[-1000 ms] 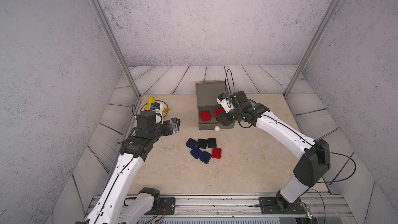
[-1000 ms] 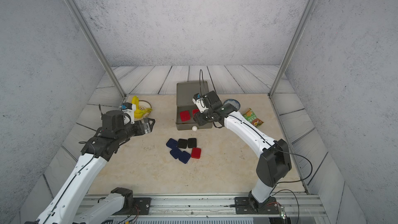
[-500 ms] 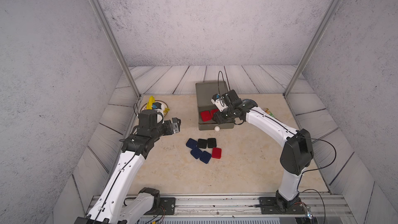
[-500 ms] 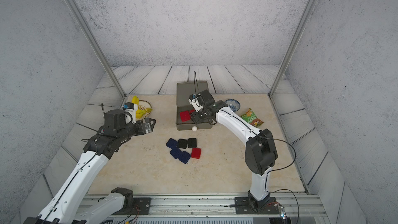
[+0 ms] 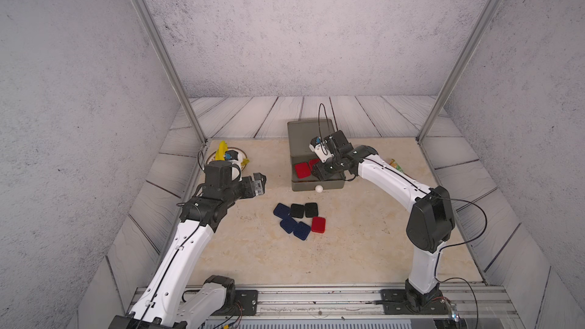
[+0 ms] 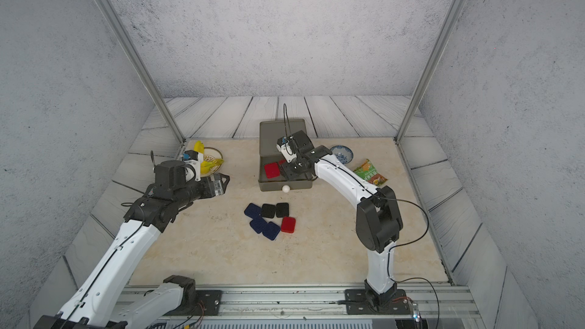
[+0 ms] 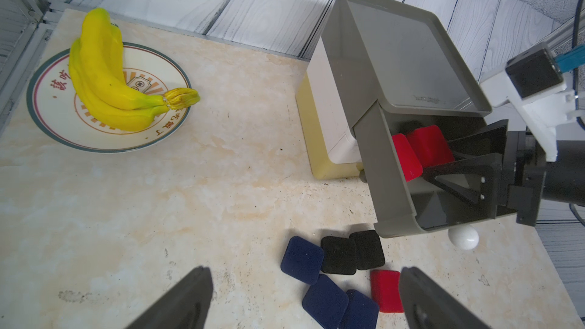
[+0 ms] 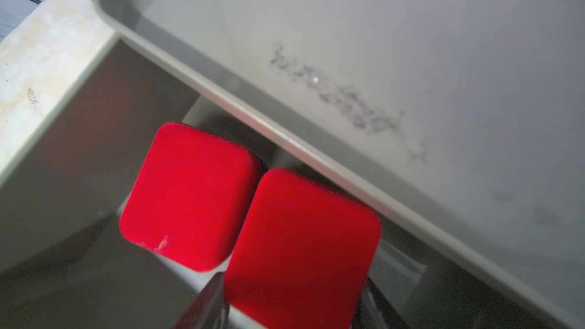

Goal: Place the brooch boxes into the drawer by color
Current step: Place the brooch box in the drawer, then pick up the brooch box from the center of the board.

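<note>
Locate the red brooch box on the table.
In both top views the red box lies right of a dark blue box and beside a black box.

Red box (image 8: 304, 242), second red box (image 8: 190, 197): fuzzy velvet-like nap, fully matt. Blue boxes (image 7: 302, 259) and black boxes (image 7: 338, 254): same flocked finish. Drawer (image 7: 381, 169): smooth grey plastic, dull sheen; inner wall shinier, picks up a red reflection. Knob (image 7: 463, 238): glossy white ball. Tabletop (image 7: 158, 200): beige marbled stone look, smooth, low sheen. Planks (image 5: 240, 118): whitish wood-grain. Walls (image 5: 300, 33): rough speckled plaster look. Posts (image 5: 160, 49): brushed metal. Plate (image 7: 44, 109): glazed, glossy. Bananas (image 7: 98, 68): smooth, waxy. Snack packet (image 6: 370, 174): shiny printed foil.
</note>
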